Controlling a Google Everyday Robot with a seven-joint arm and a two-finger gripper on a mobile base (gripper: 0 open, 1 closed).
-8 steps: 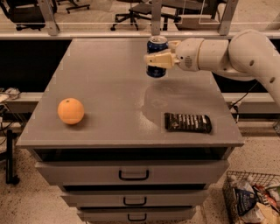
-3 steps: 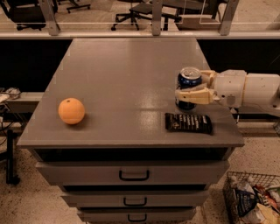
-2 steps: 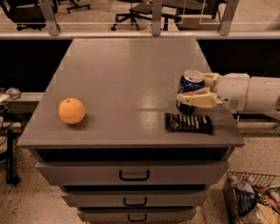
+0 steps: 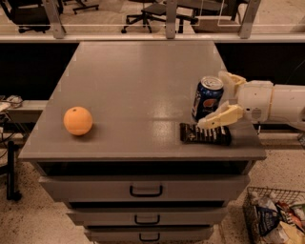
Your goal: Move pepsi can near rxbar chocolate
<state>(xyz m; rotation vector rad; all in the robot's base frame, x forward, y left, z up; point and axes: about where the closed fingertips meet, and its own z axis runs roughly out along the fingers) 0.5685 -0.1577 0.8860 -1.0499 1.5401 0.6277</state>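
The blue pepsi can [image 4: 207, 97] stands upright on the grey cabinet top [image 4: 138, 81], near its right front. The rxbar chocolate [image 4: 205, 134], a flat black bar, lies just in front of the can, almost touching it. My gripper [image 4: 214, 100] reaches in from the right. It is open, with one cream finger [image 4: 223, 116] in front of the can, over the bar, and the other finger [image 4: 230, 79] behind the can's right side. The can rests on the top by itself.
An orange [image 4: 77, 120] sits at the left front of the top. Drawers [image 4: 145, 190] are below the front edge. A wire basket [image 4: 276, 214] with packets stands on the floor at the lower right. Office chairs [image 4: 147, 12] stand behind a rail.
The gripper carried the can from the back of the top to just behind the bar, set it down and spread its fingers off it.
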